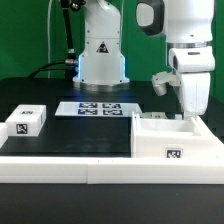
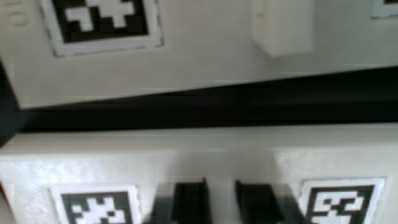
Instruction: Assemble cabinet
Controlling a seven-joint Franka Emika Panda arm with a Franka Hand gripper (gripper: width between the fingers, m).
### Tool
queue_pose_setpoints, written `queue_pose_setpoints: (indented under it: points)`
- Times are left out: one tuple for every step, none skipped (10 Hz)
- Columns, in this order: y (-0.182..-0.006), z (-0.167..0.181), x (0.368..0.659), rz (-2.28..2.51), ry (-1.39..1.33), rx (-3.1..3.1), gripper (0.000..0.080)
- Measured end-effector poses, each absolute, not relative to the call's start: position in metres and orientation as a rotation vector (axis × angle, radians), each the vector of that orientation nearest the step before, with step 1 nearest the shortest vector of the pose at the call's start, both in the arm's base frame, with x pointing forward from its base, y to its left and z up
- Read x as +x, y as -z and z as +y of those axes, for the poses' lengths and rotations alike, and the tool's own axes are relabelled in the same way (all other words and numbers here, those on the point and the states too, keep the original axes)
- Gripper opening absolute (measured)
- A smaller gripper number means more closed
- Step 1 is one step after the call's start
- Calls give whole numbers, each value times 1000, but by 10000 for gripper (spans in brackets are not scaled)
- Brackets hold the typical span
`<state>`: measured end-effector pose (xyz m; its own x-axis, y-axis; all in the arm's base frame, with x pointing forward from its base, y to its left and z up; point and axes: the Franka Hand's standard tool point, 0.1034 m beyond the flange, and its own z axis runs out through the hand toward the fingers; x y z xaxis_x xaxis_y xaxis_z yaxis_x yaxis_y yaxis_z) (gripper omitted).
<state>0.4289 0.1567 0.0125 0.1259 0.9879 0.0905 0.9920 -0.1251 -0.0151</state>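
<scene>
The cabinet (image 1: pixel 158 137), a large white box with a tag on its front, stands at the exterior view's right. My gripper (image 1: pixel 190 113) hangs straight down behind its far right corner. In the wrist view the gripper (image 2: pixel 222 203) shows two dark fingers (image 2: pixel 189 203) close together, with a thin white strip between them. They sit on a white tagged part behind the cabinet (image 2: pixel 178 160). Beyond a dark gap lies another white tagged panel (image 2: pixel 178 72) with a small white knob (image 2: pixel 281 32). The jaws look shut on the knob of the part behind the cabinet.
A small white block with two tags (image 1: pixel 28 121) sits at the exterior view's left. The marker board (image 1: pixel 95 108) lies in front of the robot base (image 1: pixel 102 62). A long white rail (image 1: pixel 70 166) runs along the front.
</scene>
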Motion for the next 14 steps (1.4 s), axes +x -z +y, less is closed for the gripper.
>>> queue_pose_setpoints:
  points:
    - [-22,151,430,-2032,69,-2311,68]
    - [-35,148,433,-2042,70,-2320,69]
    - [-43,145,434,-2050,67,-2325,69]
    - [-50,137,437,-2055,57,-2329,70]
    - [-53,128,441,-2058,59,-2333,70]
    - [-52,123,442,-2042,57,-2345,70]
    - [-52,125,442,-2040,56,-2346,70]
    - [-52,125,442,-2040,56,-2346,70]
    - [-52,124,442,-2038,56,-2348,70]
    - [-53,121,444,-2038,59,-2350,70]
    - [-55,118,448,-2032,62,-2359,70]
    - [-58,116,450,-2027,44,-2362,70]
    - [-58,113,450,-2020,26,-2364,70]
    - [-58,111,449,-2015,22,-2367,70]
